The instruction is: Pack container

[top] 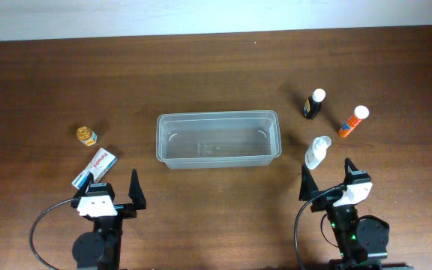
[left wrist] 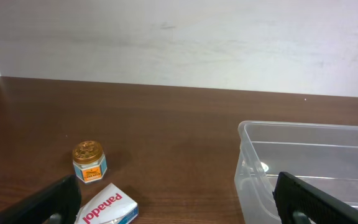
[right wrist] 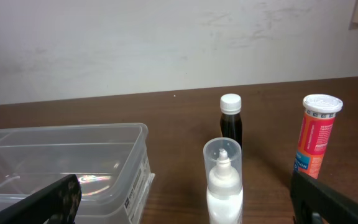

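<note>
**Overhead view, left to right.** Gold-lidded jar (top: 86, 135) and Panadol box (top: 96, 166): ahead and to the left of the left pincer (top: 112, 186), the box lying just beside its left finger. The jaws are spread wide, gripping nothing. Container (top: 216, 114): upright on the table (top: 216, 67), ahead of and between the two pincers, apart from both. White bottle (top: 317, 153): just ahead of the right pincer (top: 326, 178), jaws likewise wide and unloaded. Dark bottle (top: 313, 105) and orange tube (top: 353, 122): farther ahead, the tube to the right.
</note>
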